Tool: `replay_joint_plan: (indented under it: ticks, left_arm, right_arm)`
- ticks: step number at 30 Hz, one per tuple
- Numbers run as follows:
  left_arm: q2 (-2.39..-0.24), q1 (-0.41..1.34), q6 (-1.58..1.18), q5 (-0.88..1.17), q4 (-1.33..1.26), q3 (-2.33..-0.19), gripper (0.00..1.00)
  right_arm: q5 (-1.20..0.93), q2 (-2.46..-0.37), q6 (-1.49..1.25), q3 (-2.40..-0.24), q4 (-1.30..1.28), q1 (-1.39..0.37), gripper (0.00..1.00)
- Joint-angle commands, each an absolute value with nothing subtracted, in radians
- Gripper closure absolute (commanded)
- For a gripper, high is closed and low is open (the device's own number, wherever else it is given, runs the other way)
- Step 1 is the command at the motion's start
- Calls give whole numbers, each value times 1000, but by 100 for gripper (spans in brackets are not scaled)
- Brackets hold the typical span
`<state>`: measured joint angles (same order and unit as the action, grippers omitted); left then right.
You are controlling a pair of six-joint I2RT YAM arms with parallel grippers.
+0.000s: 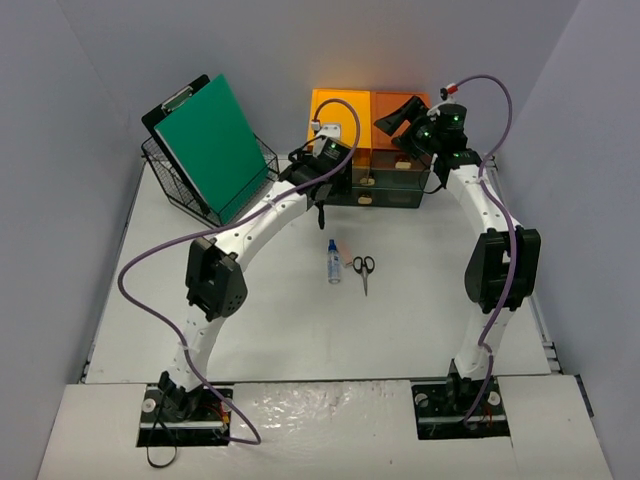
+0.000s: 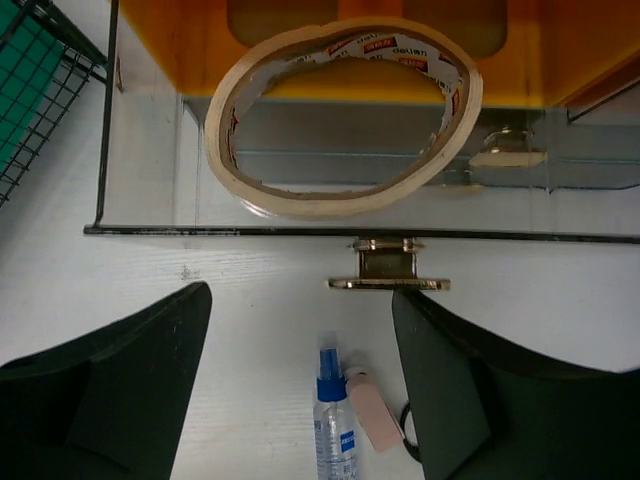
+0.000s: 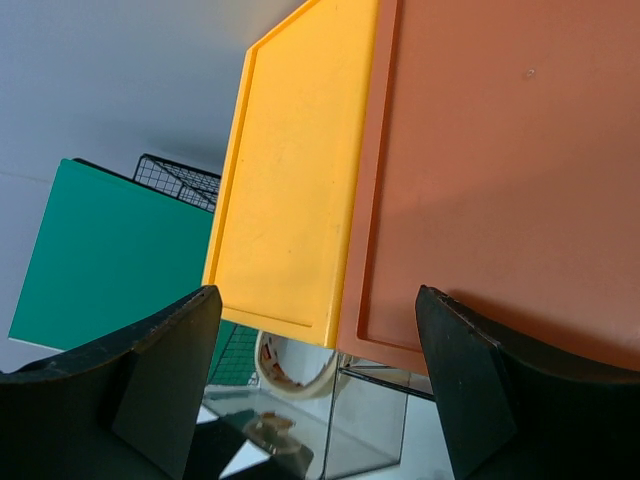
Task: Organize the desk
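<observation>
The desk (image 1: pixel 270 310) is a white tabletop with pale walls. At its back stands a yellow and orange drawer unit (image 1: pixel 345 110) with clear drawers. A roll of masking tape (image 2: pixel 340 120) lies in the pulled-out clear drawer (image 2: pixel 150 180) under the yellow part; the roll (image 3: pixel 300 375) also shows in the right wrist view. My left gripper (image 1: pixel 322 205) hangs open and empty just in front of that drawer's brass handle (image 2: pixel 388 270). My right gripper (image 1: pixel 395 118) is open and empty above the unit's yellow lid (image 3: pixel 290 180) and orange lid (image 3: pixel 500 170).
A blue-capped spray bottle (image 1: pixel 334 262), a pink eraser (image 2: pixel 372 412) and black scissors (image 1: pixel 363 270) lie mid-desk. A wire basket (image 1: pixel 180 185) at back left holds a green clipboard (image 1: pixel 210 140).
</observation>
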<state>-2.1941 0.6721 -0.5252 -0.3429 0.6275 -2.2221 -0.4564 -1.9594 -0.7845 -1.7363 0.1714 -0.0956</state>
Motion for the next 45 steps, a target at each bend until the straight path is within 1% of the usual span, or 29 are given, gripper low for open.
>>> replay_joint_plan:
  ticks: [1, 2, 5, 13, 17, 19, 21, 24, 26, 29, 32, 36, 40, 43, 45]
  left_arm:
    - [-2263, 600, -486, -311, 592, -2444, 30]
    - [-2290, 586, -488, -302, 606, -2490, 30]
    - [-2329, 561, -491, -281, 601, -2544, 30]
    - [-2354, 522, -496, -243, 563, -2550, 29]
    - [-2284, 532, -485, -272, 626, -2522, 29]
    - [-2213, 535, -482, -290, 686, -2500, 29]
    - [-2118, 532, -486, -269, 709, -2472, 29]
    - [-2026, 528, -492, -205, 664, -2412, 27]
    - [-2008, 515, -506, -146, 621, -2416, 25]
    - [-2041, 488, -554, -32, 584, -2468, 24]
    - [-2088, 458, -623, 125, 459, -2458, 22]
    - [-2231, 413, -746, 361, 327, -2533, 22]
    - [-2359, 400, -832, 546, 192, -2581, 21]
    - [-2395, 396, -912, 632, 24, -2554, 21]
    - [-2411, 396, -928, 657, -21, -2552, 21]
  right_arm:
    - [-451, -1983, -768, -1752, 52, -105, 24]
    - [-449, -1985, -762, -1759, 48, -106, 24]
    - [-445, -1988, -755, -1773, 25, -104, 24]
    - [-436, -1994, -735, -1791, 3, -104, 24]
    - [-434, -1999, -735, -1792, 2, -104, 24]
    - [-433, -2000, -732, -1790, 3, -104, 24]
    - [-431, -2005, -732, -1790, 3, -104, 24]
    - [-429, -2006, -730, -1787, 3, -106, 24]
    - [-427, -2007, -730, -1786, 3, -105, 24]
    - [-426, -2005, -733, -1787, 2, -105, 24]
    - [-424, -2002, -733, -1782, 2, -106, 24]
    - [-424, -1995, -728, -1781, 3, -105, 24]
    - [-425, -1991, -722, -1777, 3, -99, 24]
    - [-425, -1992, -719, -1774, 3, -97, 24]
    - [-425, -1993, -718, -1772, 3, -97, 24]
